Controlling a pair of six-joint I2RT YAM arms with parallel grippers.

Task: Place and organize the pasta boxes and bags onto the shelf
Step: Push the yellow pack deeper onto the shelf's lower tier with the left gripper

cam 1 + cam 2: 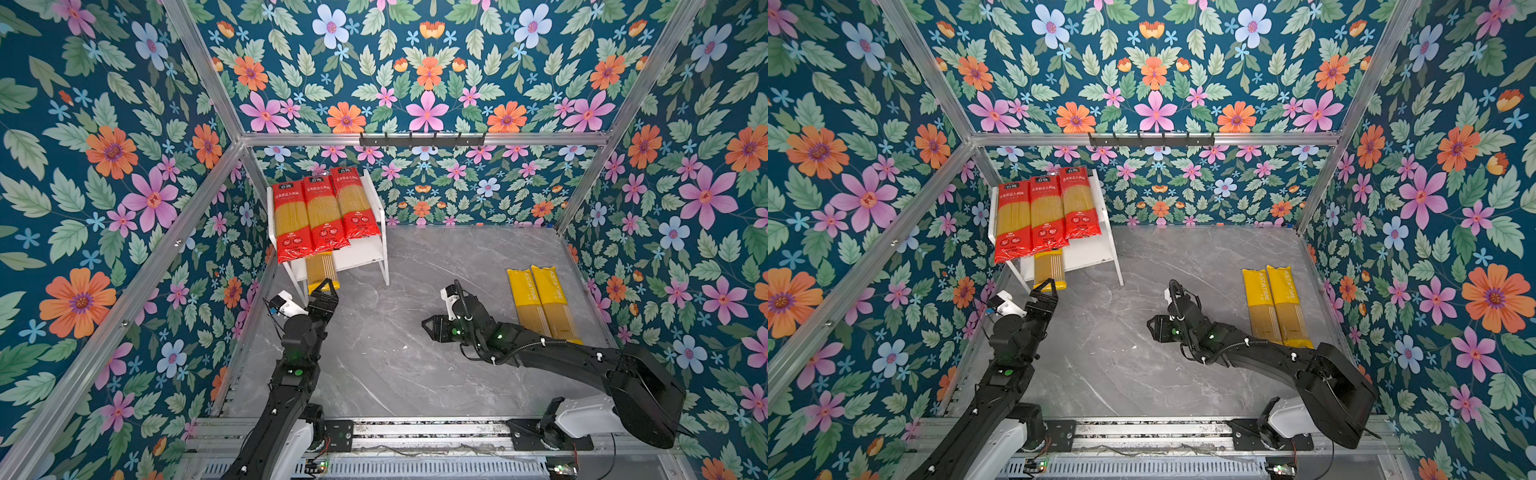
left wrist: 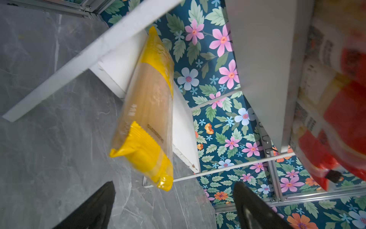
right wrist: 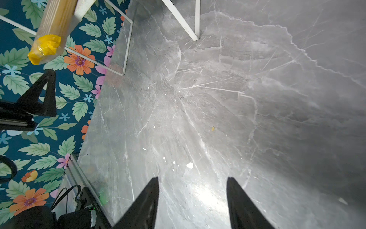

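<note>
Spaghetti bags: 4 on shelf, 2 on desk

Shelf [image 1: 361, 255] stands at the far-left corner of the desk [image 1: 395, 365]. 3 red-ended bags [image 1: 324, 216] lie side by side on its top board, lengthwise front to back, near ends hanging over the front edge. Under them, on the left part of the lower tier, 1 yellow-ended bag [image 1: 321, 268] also lies lengthwise, w/ its near yellow end sticking out past the front.

L tool [image 1: 327, 286] hangs right at that sticking-out end, near the desk's left edge. It's wide: in the left wrist view its fingers [image 2: 95, 206] stand far apart, bag end just ahead of the tips, nothing pinched (bag is blurred there, so can't tell if a finger touches it).

Pair of yellow-ended bags [image 1: 540, 303] lies flat along the desk's right edge, touching side by side, printed ends toward the far edge.

R tool [image 1: 432, 326] hangs over mid-desk, well apart from shelf and pair, pointing toward the left edge. Fairly wide: in the right wrist view there's only bare desk btw its tips, and it holds nothing.
</note>
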